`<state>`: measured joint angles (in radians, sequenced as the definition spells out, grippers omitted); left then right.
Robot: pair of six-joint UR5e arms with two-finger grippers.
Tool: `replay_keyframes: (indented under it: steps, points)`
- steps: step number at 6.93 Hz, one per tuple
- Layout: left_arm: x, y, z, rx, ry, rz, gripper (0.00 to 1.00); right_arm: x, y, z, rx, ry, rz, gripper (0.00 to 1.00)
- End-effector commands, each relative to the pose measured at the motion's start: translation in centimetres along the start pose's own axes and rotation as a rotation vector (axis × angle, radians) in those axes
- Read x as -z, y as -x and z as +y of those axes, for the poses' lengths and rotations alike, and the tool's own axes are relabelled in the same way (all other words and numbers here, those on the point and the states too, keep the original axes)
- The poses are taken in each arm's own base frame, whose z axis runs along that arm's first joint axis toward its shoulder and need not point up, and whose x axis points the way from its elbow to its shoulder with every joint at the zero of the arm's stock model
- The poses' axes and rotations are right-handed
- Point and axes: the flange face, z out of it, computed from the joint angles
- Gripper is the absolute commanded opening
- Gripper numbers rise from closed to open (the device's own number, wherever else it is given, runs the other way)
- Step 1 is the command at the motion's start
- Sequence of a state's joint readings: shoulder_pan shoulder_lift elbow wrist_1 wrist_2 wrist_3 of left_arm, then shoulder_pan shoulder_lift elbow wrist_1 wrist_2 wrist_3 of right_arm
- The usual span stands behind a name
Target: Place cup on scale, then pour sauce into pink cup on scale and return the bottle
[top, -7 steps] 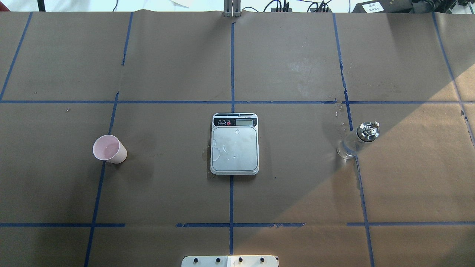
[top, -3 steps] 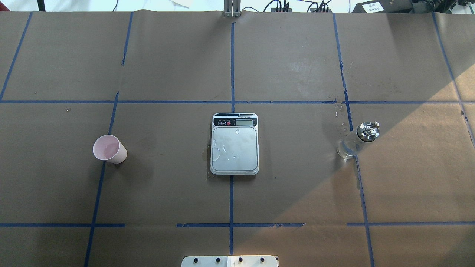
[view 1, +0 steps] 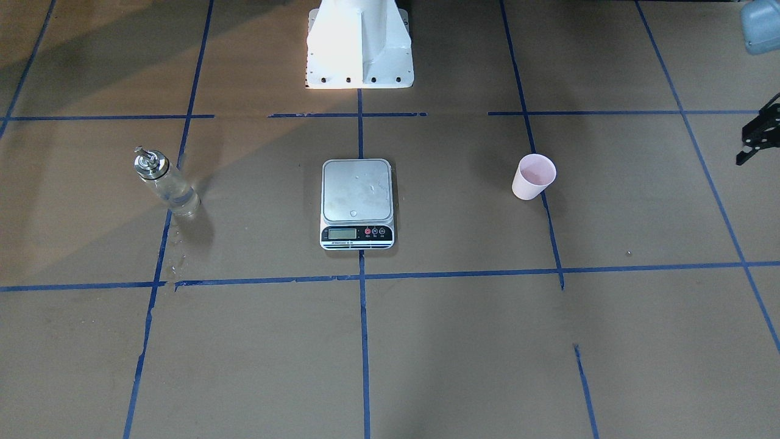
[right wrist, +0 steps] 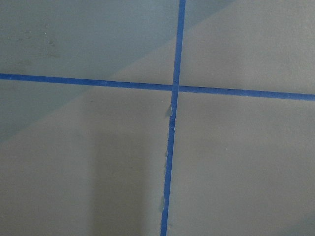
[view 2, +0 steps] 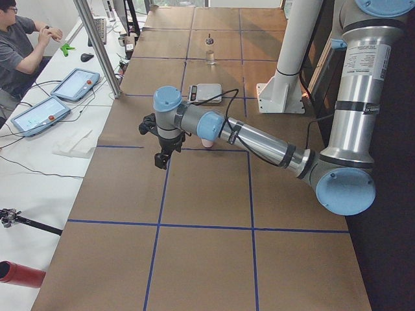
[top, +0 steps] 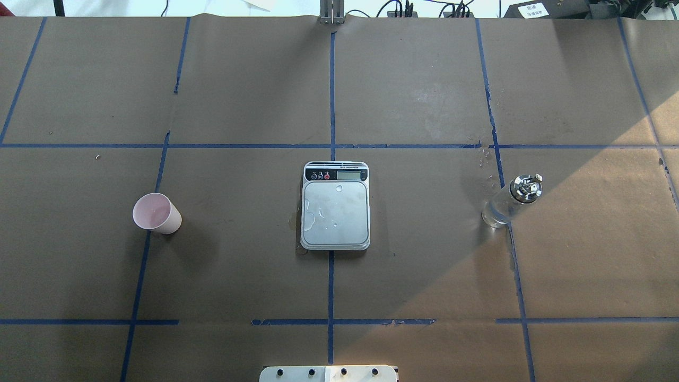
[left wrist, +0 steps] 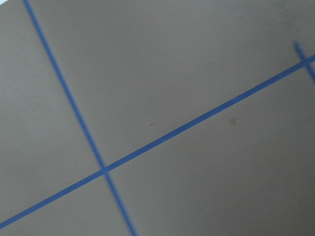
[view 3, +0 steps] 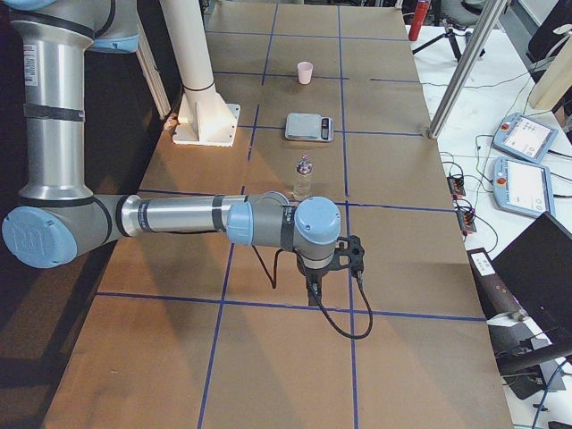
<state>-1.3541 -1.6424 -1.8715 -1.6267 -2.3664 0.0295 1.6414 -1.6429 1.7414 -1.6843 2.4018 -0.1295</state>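
The pale pink cup [top: 155, 213] stands upright on the brown paper, left of the scale [top: 345, 223]. The scale's steel platform carries only water drops. The glass bottle [top: 512, 201] with clear sauce stands upright to the right. All three also show in the front view: cup [view 1: 534, 176], scale [view 1: 357, 183], bottle [view 1: 164, 183]. My left gripper [view 2: 160, 157] hovers beyond the cup near the table's left end. Only its edge shows in the front view [view 1: 752, 143]. My right gripper [view 3: 315, 284] hovers beyond the bottle. The left one looks open; I cannot tell whether the right one is.
The robot's white base [view 1: 359, 42] sits at the near-middle edge. Water spots [view 1: 173, 262] lie by the bottle. An operator [view 2: 26, 45] and tablets [view 2: 71, 84] are beside the table. Both wrist views show only paper and blue tape.
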Motion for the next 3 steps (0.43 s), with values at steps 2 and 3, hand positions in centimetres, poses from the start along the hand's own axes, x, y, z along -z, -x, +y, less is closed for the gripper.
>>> replay_keyframes:
  steps: [2,3]
  points:
    - [-1.5,-0.7,4.2,0.255,-0.076,0.041,1.00,0.2,0.2,0.0,0.005,-0.004,0.000,1.00]
    - [-2.9,-0.5,5.7,0.246,-0.075,-0.023,1.00,0.1,0.3,-0.1,0.008,-0.003,0.000,1.00]
